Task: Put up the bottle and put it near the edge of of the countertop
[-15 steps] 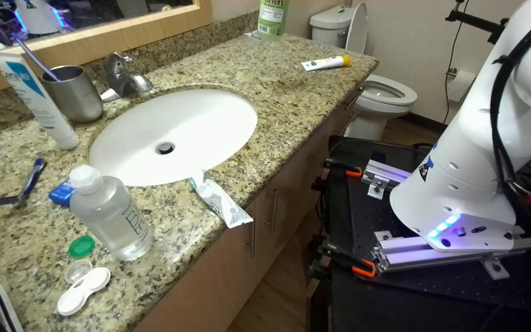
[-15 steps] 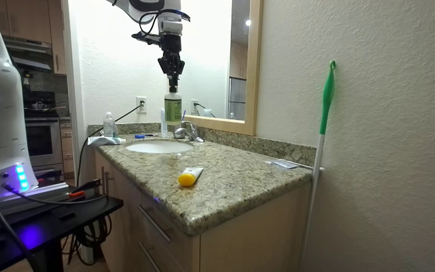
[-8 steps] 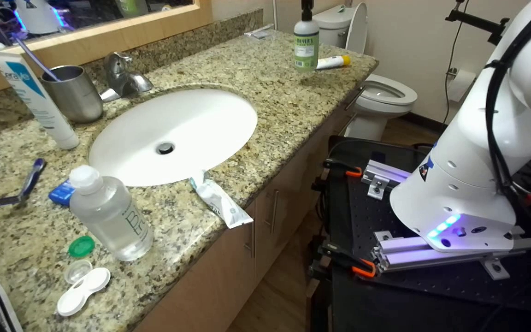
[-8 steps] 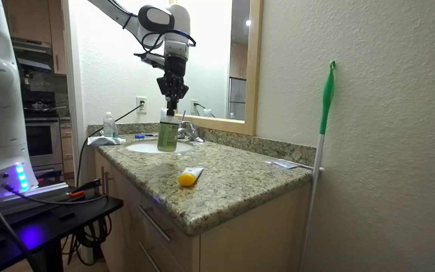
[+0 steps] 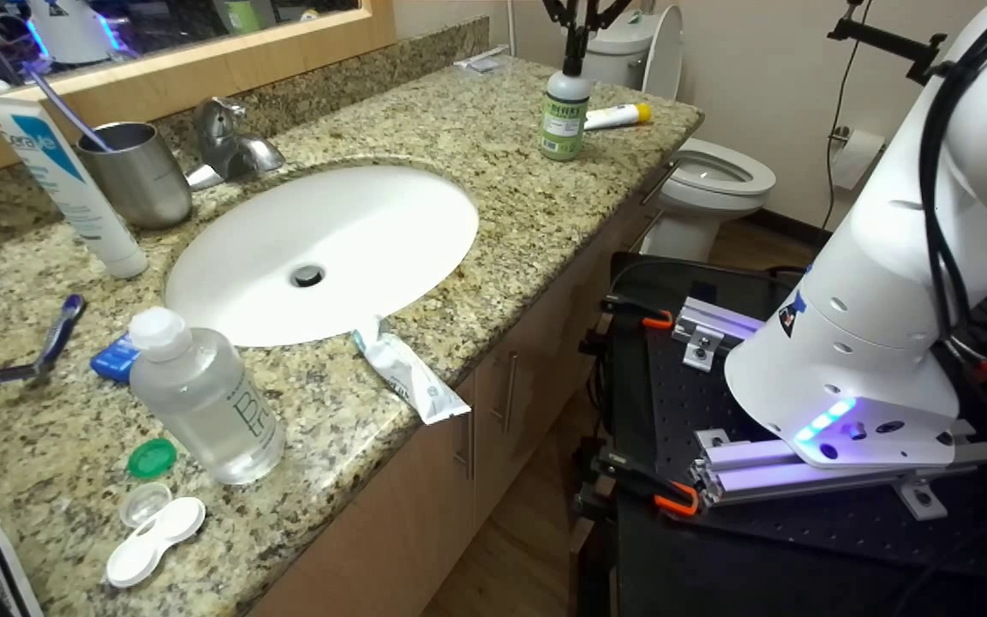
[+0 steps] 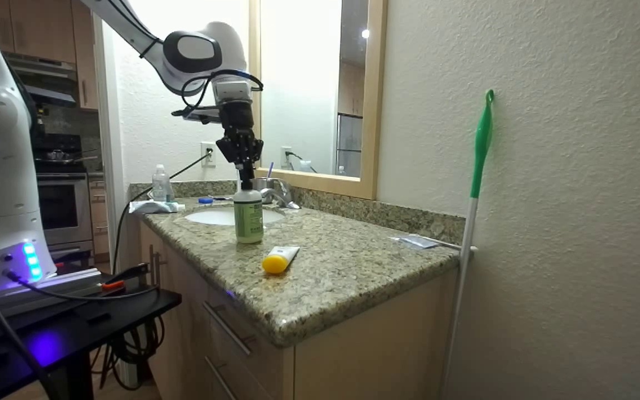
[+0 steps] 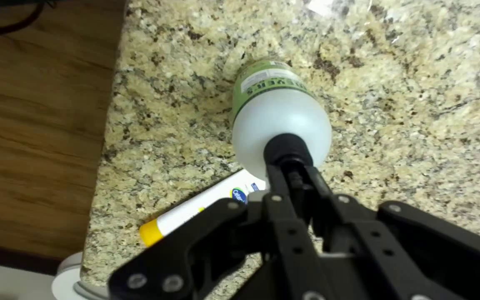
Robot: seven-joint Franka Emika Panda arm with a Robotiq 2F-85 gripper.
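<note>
My gripper (image 7: 293, 173) has the green bottle (image 6: 248, 219) pinched by its dark top, upright on or just above the countertop (image 7: 411, 137); I can't tell which. In the wrist view, the front edge (image 7: 114, 104) lies left, countertop spreads right, and a yellow-capped tube (image 7: 202, 207) sits near the bottle.

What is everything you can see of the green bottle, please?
The green bottle has whitish, plastic-looking shoulders, a green body with a pale label band and a black top clamped in the hand. It is nearly upright beside the yellow-capped tube; I cannot tell whether its base touches the countertop.
</note>
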